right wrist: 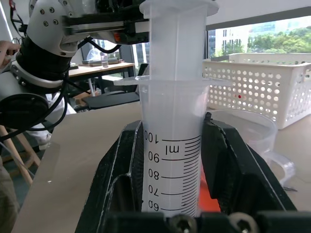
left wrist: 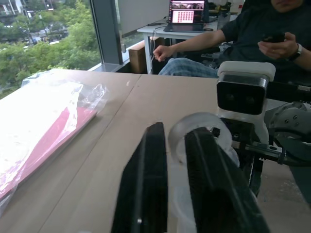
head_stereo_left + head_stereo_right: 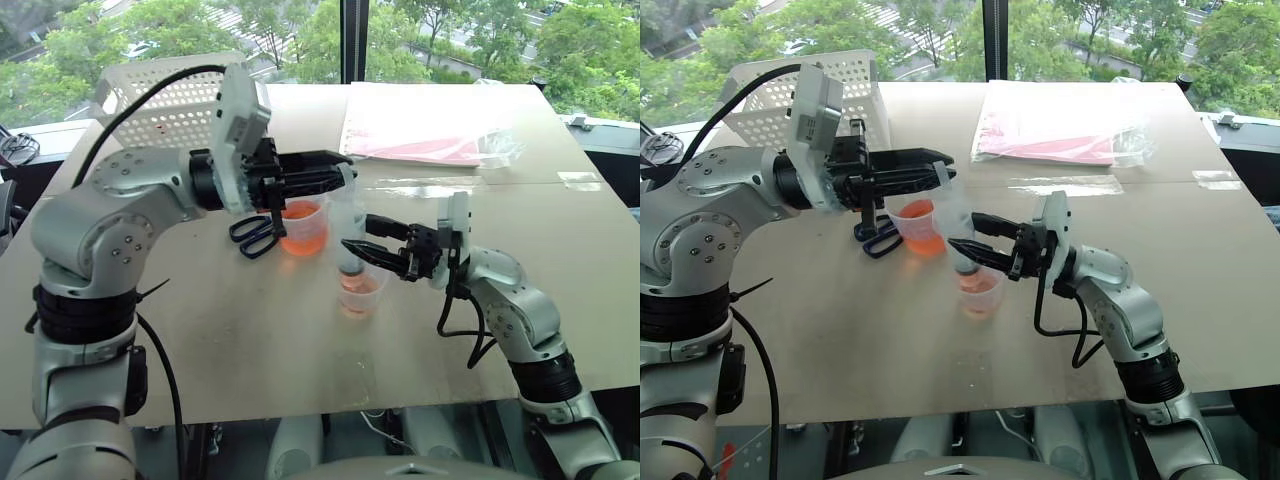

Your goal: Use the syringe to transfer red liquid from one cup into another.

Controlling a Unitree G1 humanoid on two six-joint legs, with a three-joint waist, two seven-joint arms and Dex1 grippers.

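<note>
Right hand [image 3: 352, 247] clamped on barrel of syringe [image 1: 172, 145], fingers either side of the printed scale, holding it upright over small handleless cup [image 3: 361, 293] with red liquid [image 3: 360, 284] inside. Syringe tip down at that cup. Left hand [image 3: 345, 177] reaching in level from the left, fingers pinched together on top of the syringe plunger [image 2: 197, 133]. Larger handled measuring cup [image 3: 303, 226] just behind, toward far side of worktop [image 3: 560, 270], also part full of orange-red liquid. Blue-handled scissors [image 3: 256, 236] lying flat just beside that cup. White perforated basket [image 3: 768, 100] at far left corner. Clear plastic bag with red and white contents [image 3: 430, 128] at far middle. Seated person [image 2: 252, 29] beyond worktop edge, laptop [image 2: 187, 12] on desk behind.
</note>
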